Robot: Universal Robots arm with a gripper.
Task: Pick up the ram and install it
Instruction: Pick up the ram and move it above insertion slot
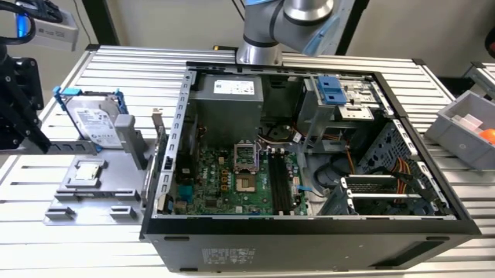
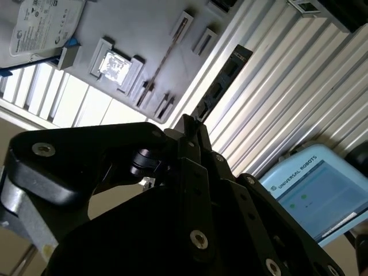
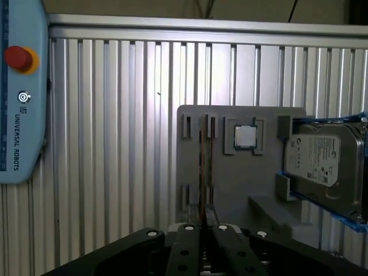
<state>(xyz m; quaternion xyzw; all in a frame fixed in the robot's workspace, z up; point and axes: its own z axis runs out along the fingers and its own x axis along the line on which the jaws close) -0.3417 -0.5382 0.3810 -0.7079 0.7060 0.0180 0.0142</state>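
The ram (image 3: 202, 167) stands on edge as a thin dark line between the small holders of a grey fixture plate (image 3: 230, 178), also seen edge-on in the second wrist view (image 2: 164, 60). My gripper (image 3: 204, 229) hangs well above the plate, in line with the stick and not touching it. Its two black fingers (image 2: 188, 127) lie together, shut with another ram stick between them. Inside the open computer case (image 1: 309, 226), the long black memory slots (image 1: 280, 186) run along the motherboard beside the processor socket.
On the same plate lie a small square silver processor chip (image 3: 245, 137) and a silver hard drive in a blue frame (image 3: 325, 164). A light blue teach pendant (image 3: 20, 92) lies on the ribbed metal table. A grey bin (image 1: 468, 130) stands at the exterior view's right.
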